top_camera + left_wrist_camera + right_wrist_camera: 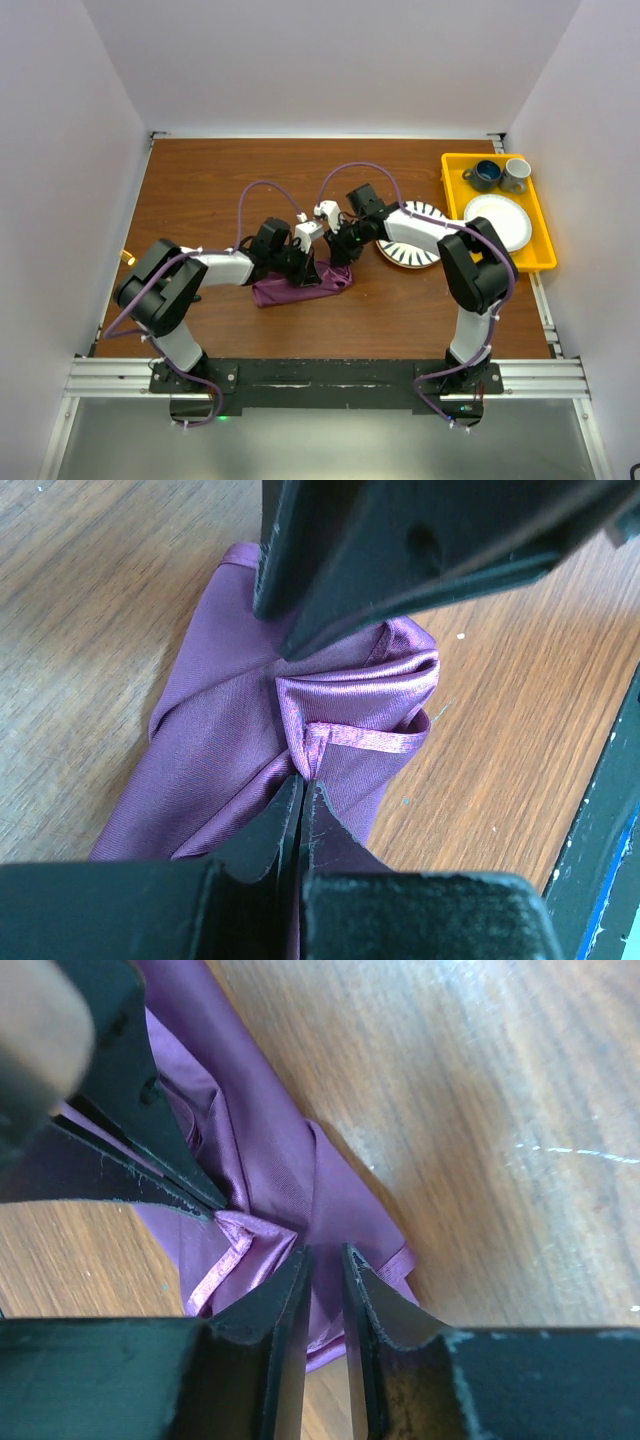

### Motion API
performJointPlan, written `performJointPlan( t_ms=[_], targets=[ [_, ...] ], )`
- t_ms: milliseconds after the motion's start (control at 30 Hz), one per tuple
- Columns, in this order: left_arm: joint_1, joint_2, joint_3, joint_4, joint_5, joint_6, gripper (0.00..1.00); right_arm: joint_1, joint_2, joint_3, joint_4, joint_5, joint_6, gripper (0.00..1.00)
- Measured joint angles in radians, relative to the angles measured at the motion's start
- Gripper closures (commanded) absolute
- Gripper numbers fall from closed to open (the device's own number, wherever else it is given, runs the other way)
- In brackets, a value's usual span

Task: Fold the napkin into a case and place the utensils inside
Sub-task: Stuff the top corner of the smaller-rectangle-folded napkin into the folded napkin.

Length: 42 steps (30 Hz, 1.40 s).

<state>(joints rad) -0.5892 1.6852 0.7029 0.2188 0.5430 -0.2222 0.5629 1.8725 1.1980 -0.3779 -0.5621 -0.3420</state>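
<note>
The plum-purple napkin (288,291) lies bunched and partly folded on the wooden table, between the two arms. My left gripper (305,780) is shut on a hemmed fold of the napkin (215,740), which bunches just beyond its tips. My right gripper (325,1252) comes in from the opposite side, its jaws a narrow gap apart, its tips down on the napkin (270,1155) with nothing clearly pinched. In the top view the left gripper (311,267) and right gripper (337,256) nearly meet above the cloth. No finished case shows. The utensils are not plainly in view.
A striped plate (418,258) sits right of the napkin, partly under the right arm. At the far right, a yellow tray (545,262) holds two cups and a white plate (500,220). A small gold glint (128,257) shows at the table's left edge.
</note>
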Motion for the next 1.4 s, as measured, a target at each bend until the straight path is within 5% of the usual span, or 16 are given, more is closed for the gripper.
performJointPlan(
  t_ms=[200,333,500,733,1400],
  targets=[
    [0.001,0.007,0.007,-0.001,0.002,-0.002,1.00,0.002,0.000,-0.014,0.001,0.014,-0.019,0.69],
    [0.005,0.013,0.012,0.000,0.005,-0.003,1.00,0.004,0.000,-0.014,0.001,0.030,-0.035,0.77],
    [0.008,0.016,0.013,0.000,0.011,-0.003,1.00,0.007,0.000,-0.014,0.012,0.052,-0.045,0.99],
    [0.011,0.017,0.013,0.000,0.018,-0.003,1.00,0.008,0.000,-0.013,0.016,0.056,-0.044,1.00],
    [0.026,0.032,0.025,0.001,0.034,-0.003,1.00,0.013,-0.080,-0.026,0.019,0.021,-0.055,0.75]
  ],
)
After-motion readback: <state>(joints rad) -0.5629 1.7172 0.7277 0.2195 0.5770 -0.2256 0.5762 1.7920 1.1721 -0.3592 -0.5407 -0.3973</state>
